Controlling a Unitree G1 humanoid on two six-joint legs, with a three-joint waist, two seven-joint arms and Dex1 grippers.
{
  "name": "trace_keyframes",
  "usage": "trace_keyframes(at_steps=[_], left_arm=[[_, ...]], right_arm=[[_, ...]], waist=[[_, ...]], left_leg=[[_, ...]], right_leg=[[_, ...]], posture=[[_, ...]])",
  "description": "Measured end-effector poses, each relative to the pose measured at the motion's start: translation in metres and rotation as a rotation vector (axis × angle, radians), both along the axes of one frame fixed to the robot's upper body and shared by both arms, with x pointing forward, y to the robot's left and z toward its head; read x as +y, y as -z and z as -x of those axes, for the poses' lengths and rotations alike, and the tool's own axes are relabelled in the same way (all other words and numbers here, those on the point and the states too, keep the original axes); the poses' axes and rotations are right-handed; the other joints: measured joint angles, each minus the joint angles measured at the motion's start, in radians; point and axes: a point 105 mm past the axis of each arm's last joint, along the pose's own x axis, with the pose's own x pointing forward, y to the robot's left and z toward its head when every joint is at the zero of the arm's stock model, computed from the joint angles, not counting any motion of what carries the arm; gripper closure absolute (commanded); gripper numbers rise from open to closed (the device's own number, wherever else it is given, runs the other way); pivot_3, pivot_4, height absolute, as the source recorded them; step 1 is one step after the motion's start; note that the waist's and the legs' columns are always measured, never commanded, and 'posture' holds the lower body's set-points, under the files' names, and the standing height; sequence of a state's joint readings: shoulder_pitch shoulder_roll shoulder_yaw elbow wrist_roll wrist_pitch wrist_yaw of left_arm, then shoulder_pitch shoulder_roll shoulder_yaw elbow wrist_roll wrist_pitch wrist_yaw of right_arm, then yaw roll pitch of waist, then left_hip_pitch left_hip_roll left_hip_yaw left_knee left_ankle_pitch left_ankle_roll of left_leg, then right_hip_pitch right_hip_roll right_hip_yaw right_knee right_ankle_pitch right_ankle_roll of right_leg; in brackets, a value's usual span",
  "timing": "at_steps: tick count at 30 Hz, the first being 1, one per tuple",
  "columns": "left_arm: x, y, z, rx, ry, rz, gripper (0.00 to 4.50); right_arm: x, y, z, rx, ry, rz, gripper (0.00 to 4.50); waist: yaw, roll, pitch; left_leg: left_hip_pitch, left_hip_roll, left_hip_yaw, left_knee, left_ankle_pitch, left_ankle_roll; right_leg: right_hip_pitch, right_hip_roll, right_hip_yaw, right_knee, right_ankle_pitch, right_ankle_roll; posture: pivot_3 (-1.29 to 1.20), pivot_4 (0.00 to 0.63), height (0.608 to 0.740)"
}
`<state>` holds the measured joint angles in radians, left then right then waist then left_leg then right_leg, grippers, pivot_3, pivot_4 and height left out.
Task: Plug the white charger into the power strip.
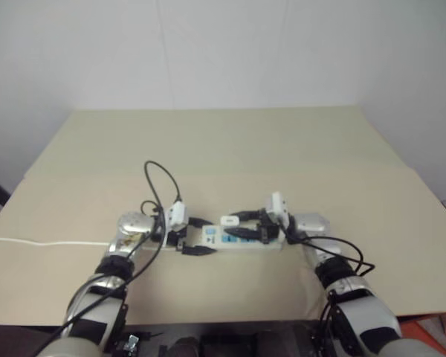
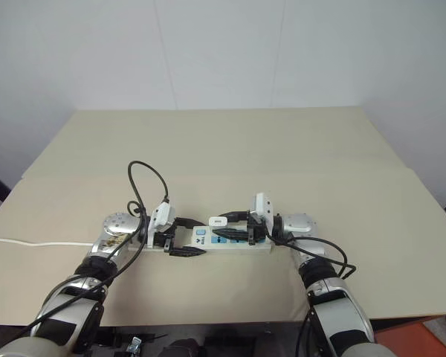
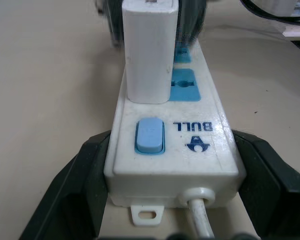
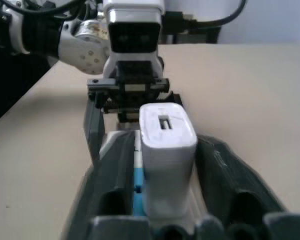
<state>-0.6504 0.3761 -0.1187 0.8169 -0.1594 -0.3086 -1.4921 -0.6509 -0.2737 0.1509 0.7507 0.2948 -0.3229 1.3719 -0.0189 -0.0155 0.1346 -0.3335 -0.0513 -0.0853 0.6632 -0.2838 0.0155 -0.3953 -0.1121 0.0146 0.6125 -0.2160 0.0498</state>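
You are clenching the left gripper (image 3: 172, 175) on the switch end of the power strip (image 3: 190, 150), which is lying on the table (image 1: 230, 141). The white charger (image 3: 149, 50) is standing upright in the socket beside the switch. Your right gripper (image 4: 177, 190) is sitting released, its fingers (image 4: 235, 175) flanking the charger with gaps.

The strip (image 2: 221, 241) lies flat near the front edge of the tan table (image 2: 223, 149), its thin white cord (image 2: 30, 242) trailing off to the left. The left gripper (image 2: 180, 238) clasps its left end, one black finger on each side. The charger (image 2: 218, 221) stands upright on the strip (a small white block), with the right gripper (image 2: 233, 225) around it.
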Motion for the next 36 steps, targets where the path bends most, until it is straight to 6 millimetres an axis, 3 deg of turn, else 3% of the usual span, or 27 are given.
trace_keyframes(at_steps=[3,4,8,10,12,16,20,24,29,36], left_arm=[[0.000,0.000,0.000,-0.004,0.002,0.000,1.24],[0.000,0.000,0.000,-0.004,0.002,0.000,1.24],[-0.002,0.000,0.000,-0.003,0.004,0.001,1.24],[-0.002,0.000,-0.001,0.006,-0.002,0.002,0.52],[-0.002,0.000,-0.002,0.019,-0.015,0.004,0.06],[-0.001,-0.002,-0.001,0.017,0.000,-0.004,0.06],[0.012,-0.024,0.001,-0.075,0.023,-0.034,0.06],[0.039,-0.049,0.017,-0.153,-0.008,-0.023,0.06],[0.092,-0.071,0.038,-0.161,-0.140,-0.054,0.06],[0.119,-0.055,0.062,-0.047,-0.240,-0.064,0.06]], right_arm=[[-0.001,-0.002,0.000,-0.002,-0.001,0.001,0.22],[-0.002,-0.002,0.000,-0.004,0.000,0.003,0.03],[-0.007,-0.002,0.000,-0.008,0.001,0.017,0.03],[-0.010,-0.003,0.000,-0.014,0.002,0.024,0.00],[-0.013,-0.003,0.001,-0.019,0.004,0.031,0.00],[-0.020,-0.005,0.005,-0.038,0.014,0.035,0.00],[-0.028,-0.008,0.013,-0.054,0.018,0.051,0.00],[-0.059,-0.023,0.027,-0.106,0.055,0.114,0.00],[-0.114,-0.050,0.044,-0.189,0.135,0.270,0.00],[-0.156,-0.038,0.067,-0.109,0.207,0.415,0.00]], waist=[[0.001,0.000,0.000],[0.001,0.000,0.000],[0.004,0.000,0.000],[0.004,0.000,0.000],[0.004,0.000,0.000],[0.001,0.000,0.000],[0.000,0.000,0.000],[-0.001,0.001,0.001],[0.002,0.001,0.001],[0.007,0.001,0.005]], left_leg=[[0.000,0.000,0.000,0.000,0.000,0.000],[-0.001,0.000,0.000,0.000,0.000,0.000],[-0.001,0.000,0.000,0.000,0.000,0.000],[-0.001,0.000,0.000,0.000,0.000,0.000],[-0.001,0.000,0.000,0.000,0.000,0.000],[-0.003,0.000,0.000,0.000,0.000,0.000],[-0.007,0.000,0.001,-0.001,0.000,0.000],[-0.013,0.001,0.001,-0.002,0.000,0.000],[-0.016,0.002,0.003,-0.004,0.000,0.000],[-0.010,0.003,0.005,-0.004,-0.001,0.000]], right_leg=[[0.000,0.000,0.000,0.000,0.000,0.000],[-0.001,0.000,0.000,0.000,0.000,0.000],[-0.001,0.000,0.000,0.000,0.000,0.000],[0.000,0.000,0.000,0.000,0.000,0.000],[-0.001,0.000,0.000,0.000,0.000,0.000],[-0.003,0.000,0.000,0.000,0.000,0.000],[-0.009,0.000,0.001,0.001,0.000,0.000],[-0.016,0.000,0.002,0.001,0.000,0.000],[-0.020,0.000,0.002,-0.001,0.000,0.000],[-0.011,0.000,0.001,-0.002,0.000,-0.001]], posture=[[0.00,0.150,0.740],[0.00,0.150,0.740],[0.00,0.150,0.740],[0.00,0.150,0.740],[0.00,0.150,0.740],[0.00,0.150,0.740],[0.00,0.150,0.740],[0.00,0.150,0.740],[0.00,0.150,0.740],[0.00,0.150,0.740]])
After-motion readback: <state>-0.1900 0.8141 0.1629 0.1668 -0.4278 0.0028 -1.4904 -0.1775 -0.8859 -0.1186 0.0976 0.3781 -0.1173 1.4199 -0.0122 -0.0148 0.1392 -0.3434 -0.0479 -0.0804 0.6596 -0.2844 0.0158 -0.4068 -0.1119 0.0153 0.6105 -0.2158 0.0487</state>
